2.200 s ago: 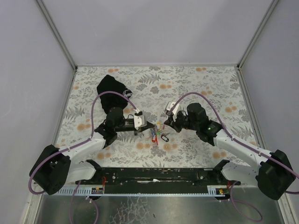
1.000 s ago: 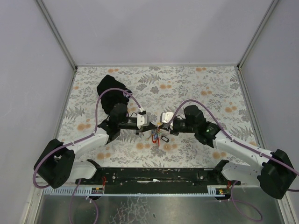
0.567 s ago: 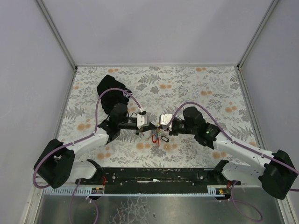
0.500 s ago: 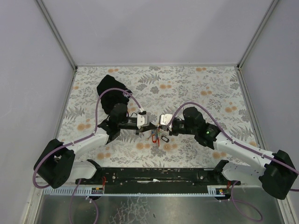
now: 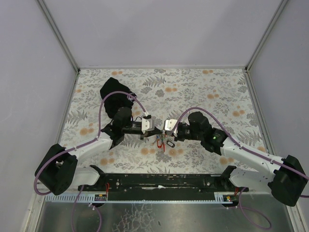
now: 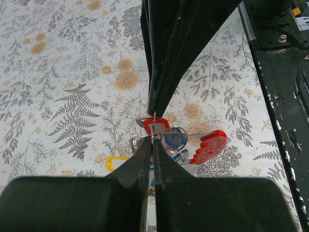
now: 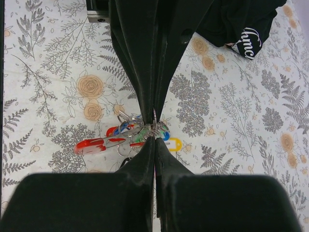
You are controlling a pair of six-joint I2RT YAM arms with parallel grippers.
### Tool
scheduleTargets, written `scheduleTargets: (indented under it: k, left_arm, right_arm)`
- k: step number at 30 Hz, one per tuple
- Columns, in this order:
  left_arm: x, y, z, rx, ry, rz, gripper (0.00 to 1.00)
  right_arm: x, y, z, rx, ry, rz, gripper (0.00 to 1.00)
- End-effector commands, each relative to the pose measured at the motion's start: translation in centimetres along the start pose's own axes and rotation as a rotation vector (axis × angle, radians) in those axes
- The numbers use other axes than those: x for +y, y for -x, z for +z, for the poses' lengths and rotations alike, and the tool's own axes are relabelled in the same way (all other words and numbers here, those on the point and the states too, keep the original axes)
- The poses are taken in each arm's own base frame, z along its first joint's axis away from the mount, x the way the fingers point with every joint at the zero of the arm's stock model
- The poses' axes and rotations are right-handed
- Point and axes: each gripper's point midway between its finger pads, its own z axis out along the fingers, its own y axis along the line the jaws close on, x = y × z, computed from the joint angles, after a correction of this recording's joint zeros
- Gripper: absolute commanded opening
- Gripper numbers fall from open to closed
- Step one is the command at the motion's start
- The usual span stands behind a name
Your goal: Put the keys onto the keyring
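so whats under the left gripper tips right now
The keys sit below the shut left gripper: a red tag, a yellow tag and metal rings show. Its fingers cover the rest.

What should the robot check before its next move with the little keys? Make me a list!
1. Left gripper is shut: ok.
2. Right gripper is shut: ok.
3. The two grippers meet tip to tip right above the keys: ok.
4. Something is gripped: a thin metal sliver shows between the tips, but whether either gripper holds it: cannot tell.
5. Every key is in the bunch: cannot tell. The tags overlap, and the yellow tag sticks out to one side.
6. Black pouch is out of the way: ok, it lies apart from the keys.
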Motion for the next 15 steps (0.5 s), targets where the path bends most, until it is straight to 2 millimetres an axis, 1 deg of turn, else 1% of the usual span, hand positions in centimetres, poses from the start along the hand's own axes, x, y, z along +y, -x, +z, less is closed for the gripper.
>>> scheduleTargets:
  k: [1,15]
  left_arm:
    - [0.74,1.09,-0.02,-0.019,0.009,0.038,0.0]
    - [0.51,1.28,0.05,-0.028,-0.008,0.039,0.0]
  right_arm:
    - [-1.06,2.1,-0.26,-0.044,-0.038,-0.045,0.0]
    - [-0.92,2.47,-0.01,-0.058,-0.029,-0.056,0.0]
